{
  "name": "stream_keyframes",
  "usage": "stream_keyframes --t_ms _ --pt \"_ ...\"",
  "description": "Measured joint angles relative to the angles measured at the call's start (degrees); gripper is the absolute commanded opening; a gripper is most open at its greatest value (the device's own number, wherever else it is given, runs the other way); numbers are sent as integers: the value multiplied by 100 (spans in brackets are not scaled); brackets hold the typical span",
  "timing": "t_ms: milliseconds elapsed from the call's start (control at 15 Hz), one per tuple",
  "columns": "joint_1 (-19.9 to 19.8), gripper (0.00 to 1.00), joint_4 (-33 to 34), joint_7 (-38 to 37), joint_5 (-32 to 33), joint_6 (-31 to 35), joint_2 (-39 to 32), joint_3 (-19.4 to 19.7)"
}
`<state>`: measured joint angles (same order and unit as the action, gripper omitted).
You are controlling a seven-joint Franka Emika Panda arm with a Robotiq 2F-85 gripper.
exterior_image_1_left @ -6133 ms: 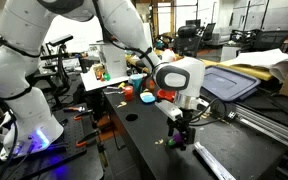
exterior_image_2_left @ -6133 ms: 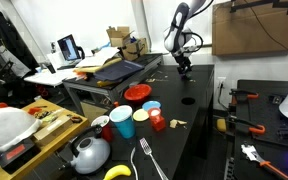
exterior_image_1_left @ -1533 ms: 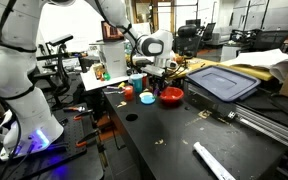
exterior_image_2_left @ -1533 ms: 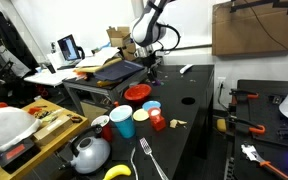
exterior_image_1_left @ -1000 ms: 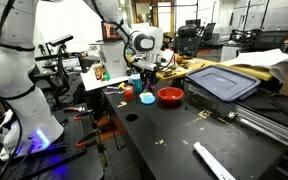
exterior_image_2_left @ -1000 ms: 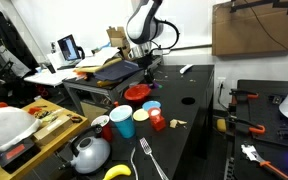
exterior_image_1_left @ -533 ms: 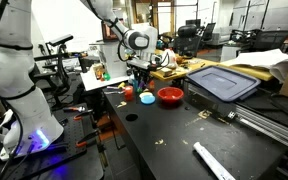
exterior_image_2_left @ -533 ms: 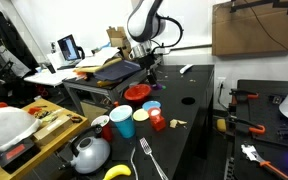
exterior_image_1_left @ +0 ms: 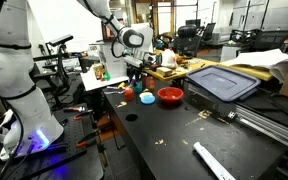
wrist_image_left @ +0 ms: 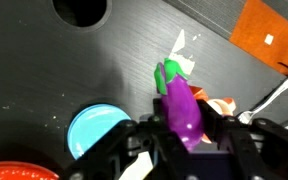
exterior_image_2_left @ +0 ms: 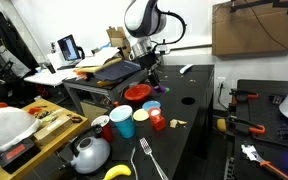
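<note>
My gripper [wrist_image_left: 184, 126] is shut on a purple toy eggplant [wrist_image_left: 182, 105] with a green stem, which sticks out from between the two black fingers [wrist_image_left: 152, 128]. In the wrist view it hangs above the black table, next to a small light-blue bowl [wrist_image_left: 96, 130] and an orange toy [wrist_image_left: 220, 105]. In both exterior views the gripper [exterior_image_1_left: 136, 73] [exterior_image_2_left: 152, 80] hovers a little above the table's cluttered end, over the blue bowl [exterior_image_1_left: 147, 97] and beside the red bowl [exterior_image_1_left: 170, 96].
A round hole [wrist_image_left: 81, 8] in the tabletop and an orange square [wrist_image_left: 269, 35] lie farther off. A blue cup [exterior_image_2_left: 123, 122], a red cup [exterior_image_2_left: 156, 120], a kettle [exterior_image_2_left: 89, 153] and a fork [exterior_image_2_left: 147, 160] stand at the table's end. A grey bin lid [exterior_image_1_left: 222, 82] lies behind the red bowl.
The arm has picked the eggplant up off the table and carried it toward the blue bowl at the cluttered end. The grip has gone from open to shut.
</note>
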<state>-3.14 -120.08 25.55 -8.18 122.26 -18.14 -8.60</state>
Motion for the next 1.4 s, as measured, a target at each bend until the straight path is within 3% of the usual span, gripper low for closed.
stream_keyframes --t_ms 400,933,1400 --pt "280 13 51 11 -270 -537 285 -169" --pt "976 13 176 -71 -218 -571 311 -393" --pt "1450 13 360 -959 192 -421 -138 -454"
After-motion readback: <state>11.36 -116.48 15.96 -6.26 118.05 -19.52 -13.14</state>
